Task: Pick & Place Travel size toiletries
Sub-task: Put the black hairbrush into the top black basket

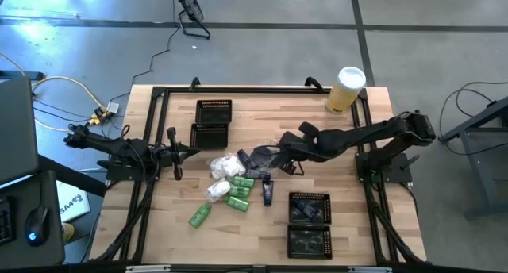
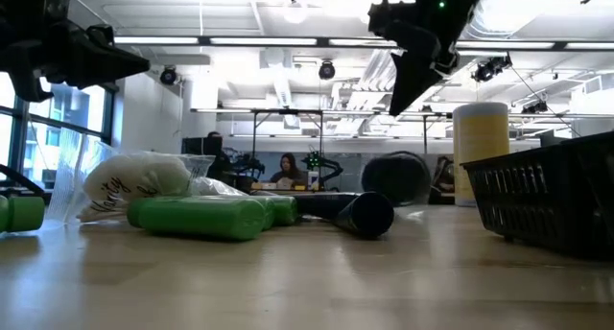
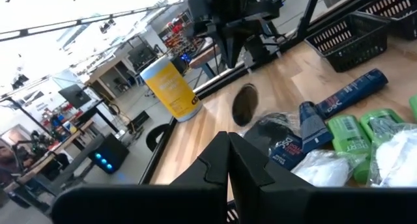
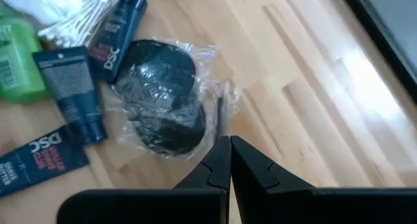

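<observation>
The travel size toiletries lie in a heap at the table's middle: green bottles, white crinkly packets and dark blue tubes. A round dark case in clear wrap is at the heap's right side. My right gripper is above it, slanting down and shut on the wrap. My left gripper waits shut and level at the table's left side, holding nothing. My right gripper pinches an edge of the clear wrap beside the round case, between its two fingertips. It comes from above, slanting down from the table's right. The case hangs below the fingers in its wrap. I cannot tell whether its lower edge is off the wood.
Two black mesh trays stand at the far middle and two more at the near right. A tall yellow cylinder with a white lid stands at the far right corner. Bare wood lies between the heap and the right edge.
</observation>
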You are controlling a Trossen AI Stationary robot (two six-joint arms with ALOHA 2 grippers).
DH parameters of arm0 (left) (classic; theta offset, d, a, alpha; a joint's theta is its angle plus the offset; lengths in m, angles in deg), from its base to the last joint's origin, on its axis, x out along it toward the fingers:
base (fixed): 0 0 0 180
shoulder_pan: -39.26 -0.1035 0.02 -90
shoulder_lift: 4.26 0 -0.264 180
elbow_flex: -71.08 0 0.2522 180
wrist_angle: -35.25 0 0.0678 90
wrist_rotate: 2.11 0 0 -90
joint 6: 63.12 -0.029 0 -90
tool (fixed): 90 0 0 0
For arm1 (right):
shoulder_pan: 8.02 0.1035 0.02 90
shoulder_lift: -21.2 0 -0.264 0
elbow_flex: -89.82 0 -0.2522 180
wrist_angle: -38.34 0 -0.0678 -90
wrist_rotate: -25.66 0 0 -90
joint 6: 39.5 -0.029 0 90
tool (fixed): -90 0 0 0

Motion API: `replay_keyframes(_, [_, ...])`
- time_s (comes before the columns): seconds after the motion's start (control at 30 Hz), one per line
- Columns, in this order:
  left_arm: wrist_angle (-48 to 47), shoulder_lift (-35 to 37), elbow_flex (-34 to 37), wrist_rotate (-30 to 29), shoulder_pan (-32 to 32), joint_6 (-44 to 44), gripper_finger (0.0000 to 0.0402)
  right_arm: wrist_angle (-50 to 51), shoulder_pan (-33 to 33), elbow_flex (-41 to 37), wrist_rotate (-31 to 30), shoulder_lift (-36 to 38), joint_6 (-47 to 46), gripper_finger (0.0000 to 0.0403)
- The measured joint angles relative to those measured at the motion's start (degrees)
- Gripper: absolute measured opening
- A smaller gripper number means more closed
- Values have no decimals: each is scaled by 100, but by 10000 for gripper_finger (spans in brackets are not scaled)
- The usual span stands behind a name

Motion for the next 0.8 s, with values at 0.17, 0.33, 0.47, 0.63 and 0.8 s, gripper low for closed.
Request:
replay_keyframes(0.17, [421, -235, 10, -42, 0, 48, 48, -9, -68, 0, 107, -3, 118, 2])
replay_keyframes(0.33, [535, -383, 8, -17, 0, 28, 93, 113, -152, 0, 343, -3, 218, 3])
replay_keyframes(0.47, [468, -388, 8, -15, 0, 26, 101, 600, -356, 2, 844, -3, 80, 3])
replay_keyframes(0.63, [325, -385, -1, -13, 0, 27, 102, 653, -592, -148, 1170, 0, -65, 3])
replay_keyframes(0.8, [214, -385, -3, -7, 0, 48, 102, 394, -656, -414, 1384, -11, -79, 5])
